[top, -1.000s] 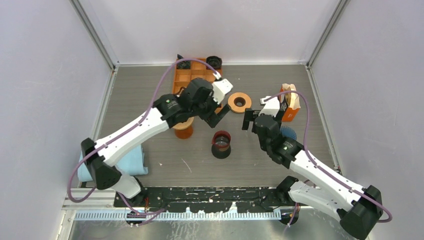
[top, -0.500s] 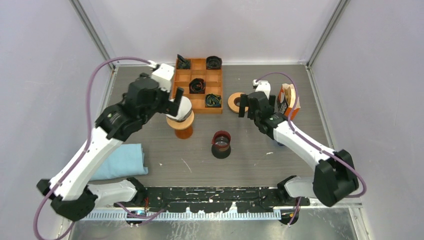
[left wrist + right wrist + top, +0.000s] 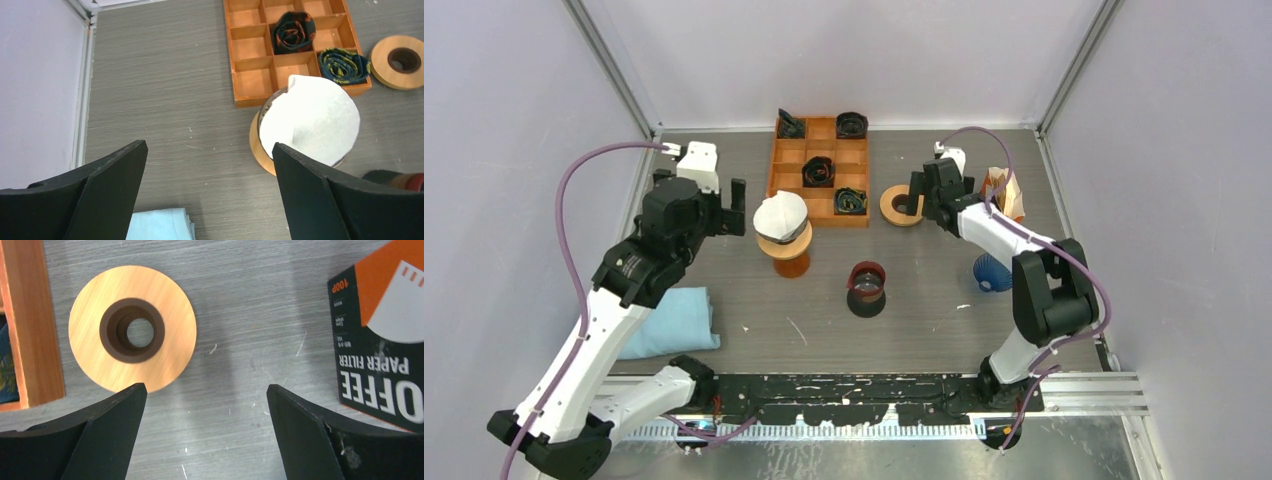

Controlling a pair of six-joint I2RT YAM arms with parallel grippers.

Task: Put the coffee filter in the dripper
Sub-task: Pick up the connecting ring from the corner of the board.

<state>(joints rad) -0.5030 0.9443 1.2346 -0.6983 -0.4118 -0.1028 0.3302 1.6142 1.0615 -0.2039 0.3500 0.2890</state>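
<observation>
The white coffee filter (image 3: 310, 125) sits in the mouth of the orange dripper (image 3: 256, 147) on the counter (image 3: 165, 90), its paper rising above the rim. My left claw (image 3: 209, 145) hangs just left of the dripper, spread wide and gripping nothing, clear of paper and rim alike. My right claw (image 3: 206, 386), also fully parted and empty, hovers well to the dripper's right, where a wooden ring (image 3: 165, 325) and a filter box (image 3: 380, 355) also lie.
</observation>
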